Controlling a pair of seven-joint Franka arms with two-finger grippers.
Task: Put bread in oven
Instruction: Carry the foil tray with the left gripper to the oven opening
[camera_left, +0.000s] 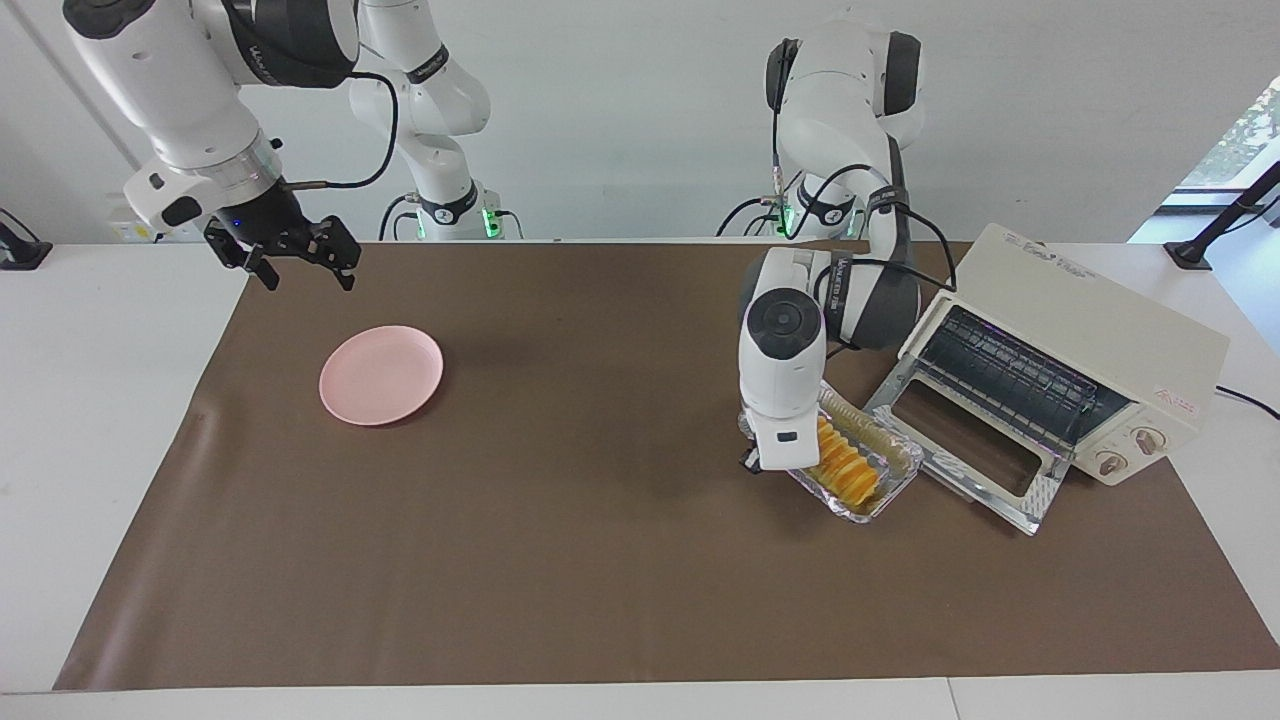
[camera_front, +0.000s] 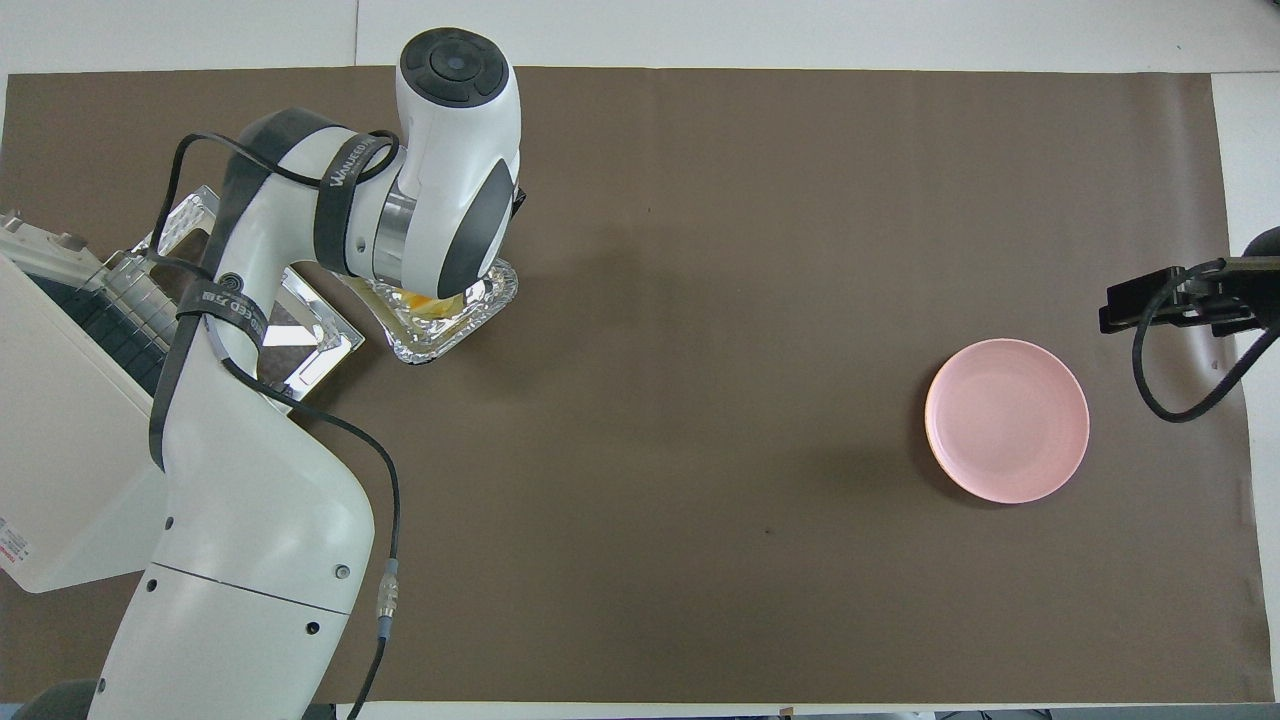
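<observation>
A white wall stands at the back, and a brown mat covers the white worktop. In the facing view, the cream oven sits at about 3 o'clock on the mat, at the left arm's end of the worktop. Its glass door hangs down, open, and the wire rack shows inside.

The left gripper is low, just in front of the open door. Its jaws are closed on the rim of a shiny foil tray. The tray is tilted and lifted a little off the mat, and its other end is right beside the door's edge. The bread, a yellow-orange loaf with ridges, lies inside the tray. In the overhead view the arm hides most of the tray, and only a bit of bread peeks out.

A round pink plate sits at about 9 o'clock on the mat, well apart from the oven. The right gripper waits in the air over the mat's edge at about 10 o'clock, near the plate. Its jaws are wide open and hold nothing.
</observation>
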